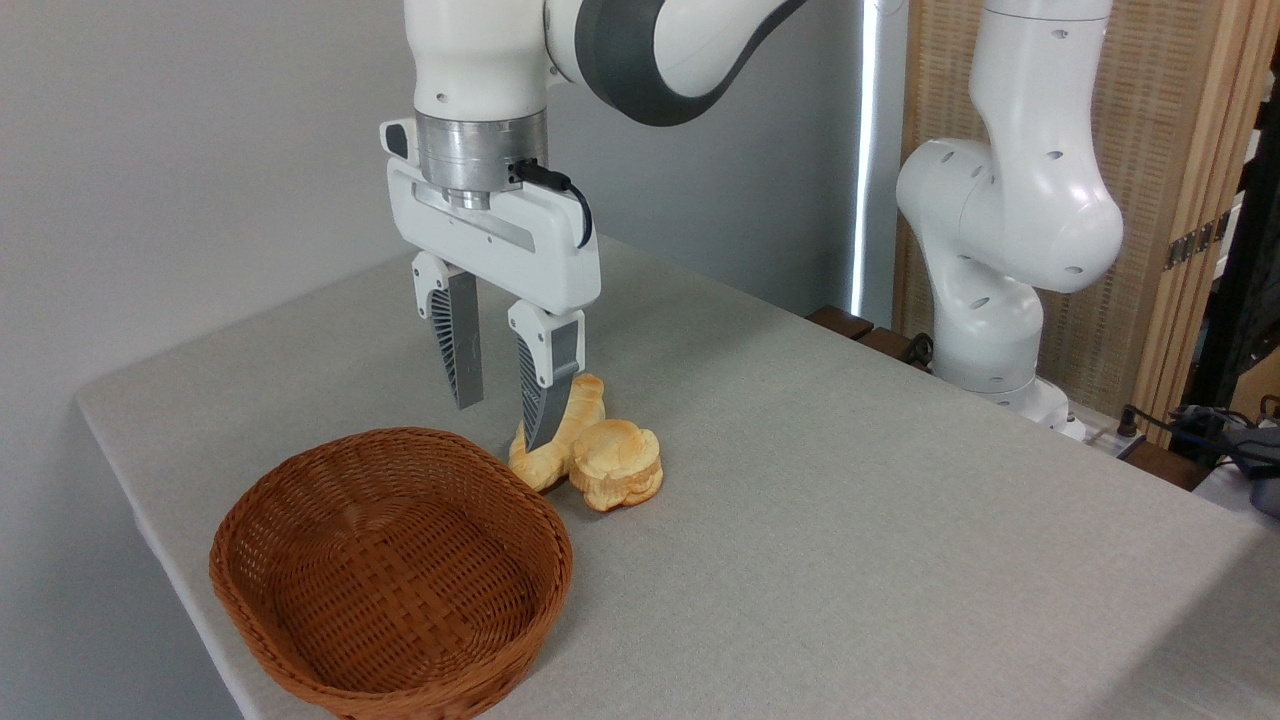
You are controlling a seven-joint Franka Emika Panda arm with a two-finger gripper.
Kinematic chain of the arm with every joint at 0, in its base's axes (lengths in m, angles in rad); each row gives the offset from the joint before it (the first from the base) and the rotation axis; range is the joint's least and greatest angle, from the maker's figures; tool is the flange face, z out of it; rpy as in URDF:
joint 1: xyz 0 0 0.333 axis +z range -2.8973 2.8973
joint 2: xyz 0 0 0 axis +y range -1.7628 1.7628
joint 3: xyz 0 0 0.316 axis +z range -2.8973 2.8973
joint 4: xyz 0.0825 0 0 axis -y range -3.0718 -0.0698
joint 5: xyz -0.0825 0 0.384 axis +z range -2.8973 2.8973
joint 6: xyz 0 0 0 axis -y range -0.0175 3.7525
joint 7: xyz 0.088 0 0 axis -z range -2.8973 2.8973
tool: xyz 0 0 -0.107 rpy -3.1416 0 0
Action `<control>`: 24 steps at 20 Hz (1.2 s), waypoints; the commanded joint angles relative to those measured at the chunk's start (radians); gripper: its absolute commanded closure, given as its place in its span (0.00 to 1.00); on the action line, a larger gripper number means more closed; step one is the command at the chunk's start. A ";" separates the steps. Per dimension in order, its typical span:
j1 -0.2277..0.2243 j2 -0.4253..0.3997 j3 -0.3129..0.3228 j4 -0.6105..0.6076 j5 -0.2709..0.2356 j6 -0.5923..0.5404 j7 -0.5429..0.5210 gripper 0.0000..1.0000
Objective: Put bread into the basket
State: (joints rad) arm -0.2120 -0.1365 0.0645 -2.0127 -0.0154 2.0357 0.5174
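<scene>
The bread, a small lumpy golden-brown bun [618, 462], lies on the grey table just right of the basket's far end. It touches a longer pale-golden loaf [560, 440] on its left. The reddish-brown wicker basket [330, 670] sits at the front left with nothing in it. My gripper [500, 412] hangs open above the table, nothing between its fingers. Its right finger [540, 395] overlaps the loaf in this view, and the left finger hangs above the basket's far rim. The bun lies right of both fingers, untouched.
The arm's white base [985, 290] stands at the table's right back edge. A wooden slatted screen [1180, 150] and cables [1215, 425] are behind it. The table's left edge [130, 480] runs close beside the basket.
</scene>
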 commanded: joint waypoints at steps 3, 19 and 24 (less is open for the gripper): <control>-0.003 -0.003 0.014 0.026 0.000 -0.006 0.021 0.00; -0.003 0.001 0.031 0.026 -0.009 -0.009 0.023 0.00; -0.003 0.011 0.031 0.026 -0.009 -0.023 0.023 0.00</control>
State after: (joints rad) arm -0.2103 -0.1311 0.0837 -1.9962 -0.0154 2.0351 0.5174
